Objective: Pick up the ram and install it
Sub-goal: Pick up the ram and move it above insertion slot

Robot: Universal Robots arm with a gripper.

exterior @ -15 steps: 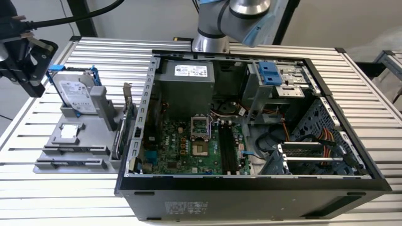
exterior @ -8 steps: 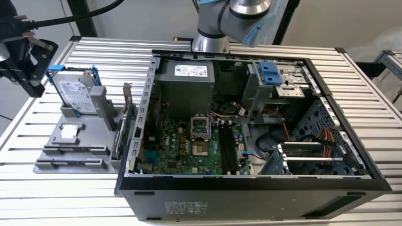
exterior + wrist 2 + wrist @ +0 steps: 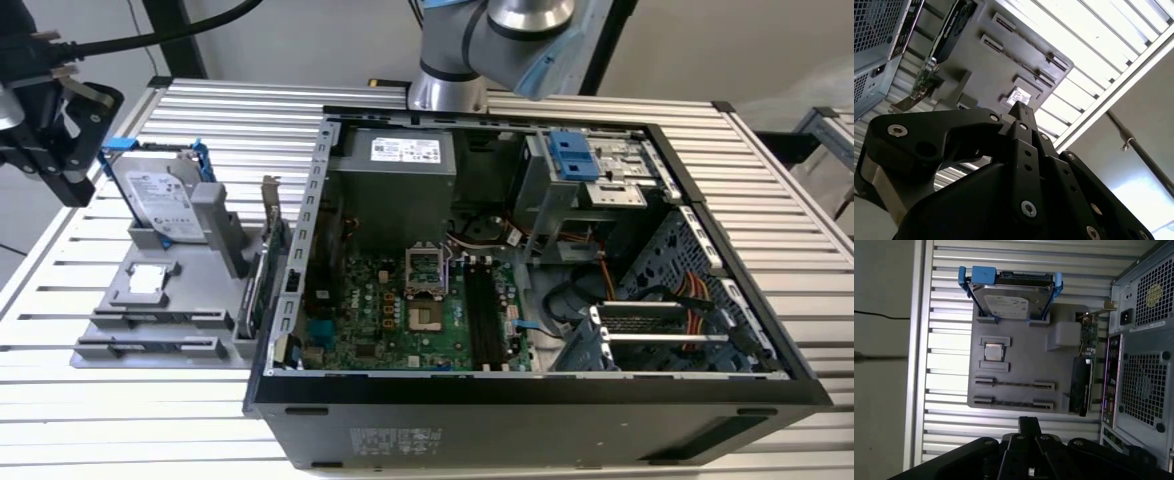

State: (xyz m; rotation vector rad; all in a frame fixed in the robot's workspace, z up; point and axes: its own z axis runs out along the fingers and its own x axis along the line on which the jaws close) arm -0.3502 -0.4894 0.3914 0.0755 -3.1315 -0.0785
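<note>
Black gripper (image 3: 1029,424): the jaws appear brought fully together, with nothing held between them. In the exterior view it hangs over the table's (image 3: 134,420) left edge, clear of all parts.

Below it in the first wrist view lies a grey tray (image 3: 1024,355). In the exterior view this tray rests on the table just left of the open computer case (image 3: 534,400).

The ram (image 3: 1014,384) is judged to be the thin dark strip standing on edge between two end brackets of the tray. It sits in the holder row next to the processor chip (image 3: 993,352). A like strip occupies the neighbouring row. Both are seen edge-on, so the board faces and colour cannot be confirmed.

Handling, as a judgement:
- Light and stiff, but thin and fragile. It may crack or flex if twisted.
- Smooth, narrow faces offer little purchase.
- Take hold across the two flat faces at mid-length, on the exposed top edge.
- Keep clear of the contact edge seated in the holder.

Also on the tray: a silver hard drive (image 3: 1011,300) in blue rails at one end, and an upright card (image 3: 1081,385) on the side next to the case. The green motherboard (image 3: 387,320) lies inside the case.
</note>
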